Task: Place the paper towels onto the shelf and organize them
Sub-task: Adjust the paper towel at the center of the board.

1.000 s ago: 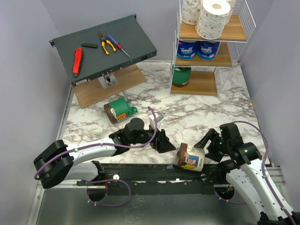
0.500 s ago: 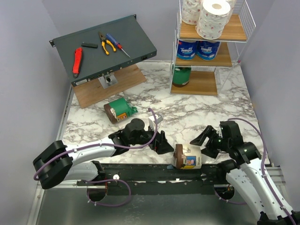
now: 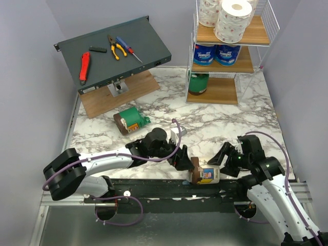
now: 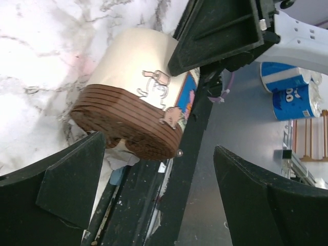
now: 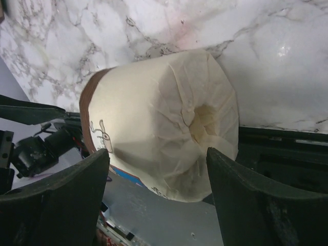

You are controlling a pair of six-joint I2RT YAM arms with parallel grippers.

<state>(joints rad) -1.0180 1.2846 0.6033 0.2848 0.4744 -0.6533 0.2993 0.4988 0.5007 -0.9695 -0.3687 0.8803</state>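
Roughly centred between the two arms, a cream paper-wrapped roll with a brown ribbed band (image 3: 205, 175) lies on its side at the very near edge of the white-and-grey marble worktop (image 3: 215, 123). Part of it overhangs the dark metal rail (image 3: 169, 187).

- Axis: runs left-right along the edge. The brown-banded end points at the left hand (image 4: 159, 143); the puckered cream end, with a dimple at the core, faces the right hand (image 5: 158, 152).
- Left hand: fingers apart. The brown end sits just beyond one finger and the other stands well clear. Nothing is clamped.
- Right hand: fingers apart, looking at the roll obliquely. The barrel lies just past both tips; contact cannot be told, and no clamp shows.
- Nearer arm: both are close, but the right is probably better set for a grip across the barrel.
- Tall white-wire shelf with light-brown wooden boards (image 3: 225, 93): stands far off on the right arm's side. The bottom board has bare room beside a green roll (image 3: 199, 83).
- Texture: the wrap is soft, matte and creased, likely to give under pressure. The marble looks slick, so the roll may slide or tip off the edge.
- A green wrapped roll with a brown end (image 3: 130, 120) waits on the worktop, nearer the left arm.
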